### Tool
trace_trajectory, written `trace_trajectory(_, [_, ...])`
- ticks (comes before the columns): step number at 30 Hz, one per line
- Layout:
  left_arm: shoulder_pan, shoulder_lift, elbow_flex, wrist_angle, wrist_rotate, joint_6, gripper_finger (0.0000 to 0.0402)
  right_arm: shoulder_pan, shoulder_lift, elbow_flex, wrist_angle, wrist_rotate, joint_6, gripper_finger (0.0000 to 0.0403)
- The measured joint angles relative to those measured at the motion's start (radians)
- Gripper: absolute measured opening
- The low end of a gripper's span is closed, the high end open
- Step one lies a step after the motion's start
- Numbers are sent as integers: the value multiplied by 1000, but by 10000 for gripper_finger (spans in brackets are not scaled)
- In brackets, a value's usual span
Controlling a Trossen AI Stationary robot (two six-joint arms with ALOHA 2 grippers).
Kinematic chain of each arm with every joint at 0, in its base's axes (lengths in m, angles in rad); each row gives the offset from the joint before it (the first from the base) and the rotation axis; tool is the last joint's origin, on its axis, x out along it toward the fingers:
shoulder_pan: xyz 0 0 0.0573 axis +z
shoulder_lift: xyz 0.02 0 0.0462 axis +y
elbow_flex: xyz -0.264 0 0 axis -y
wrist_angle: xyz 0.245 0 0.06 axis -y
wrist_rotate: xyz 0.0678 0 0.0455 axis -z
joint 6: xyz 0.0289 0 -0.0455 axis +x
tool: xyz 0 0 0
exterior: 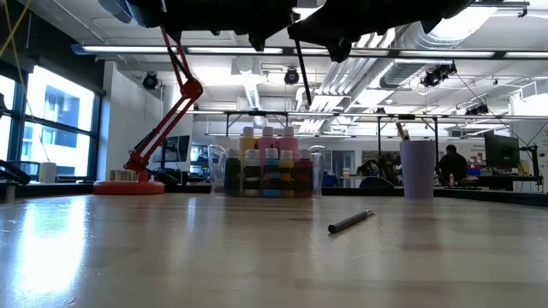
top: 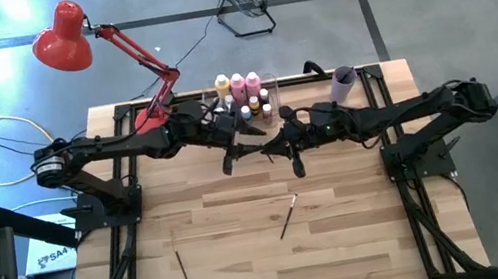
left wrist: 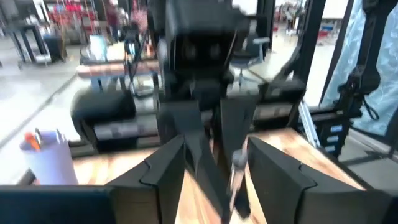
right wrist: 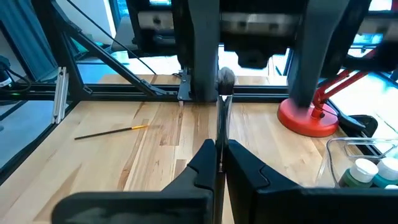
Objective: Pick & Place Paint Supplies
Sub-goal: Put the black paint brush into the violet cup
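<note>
High over the middle of the table my two grippers meet. My right gripper [right wrist: 219,163] is shut on a thin dark paintbrush [exterior: 301,75]. My left gripper [left wrist: 211,174] is open, and its fingers stand on either side of that brush [left wrist: 237,169] and of the right fingertips. Two more paintbrushes [top: 288,216] [top: 183,270] lie flat on the table. The pink and yellow bottles and the small white-capped bottles stand in the clear bin [top: 242,95] at the far edge. My right gripper pinches the paintbrush's thin shaft [right wrist: 221,134] between its two fingers. The fingers come about level from the table's right side and lie across the brush. The brush stands roughly upright, its lower part [exterior: 302,85] hanging below the fingers, well clear of the table.
A lilac cup [top: 343,85] stands at the far right of the table, right of the bin. A red desk lamp has its base [top: 149,116] at the far left and its head [top: 62,39] off the table. The near half of the tabletop holds only the two loose brushes.
</note>
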Motion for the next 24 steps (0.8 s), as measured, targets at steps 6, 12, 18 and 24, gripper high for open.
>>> trace_trajectory(6, [0, -59, 0, -36, -5, 7, 175, 0, -15, 0, -50, 50, -4, 8])
trace_trajectory(12, [0, -156, 0, -170, -15, 36, 175, 1, -93, 0, -172, 258, -13, 8])
trace_trajectory(18, [0, -209, 0, -308, -39, 62, 175, 27, -202, -2, -248, 594, -60, 8])
trace_trajectory(24, [0, -212, 0, -345, -47, 63, 175, 61, -354, -88, -301, 792, -50, 8])
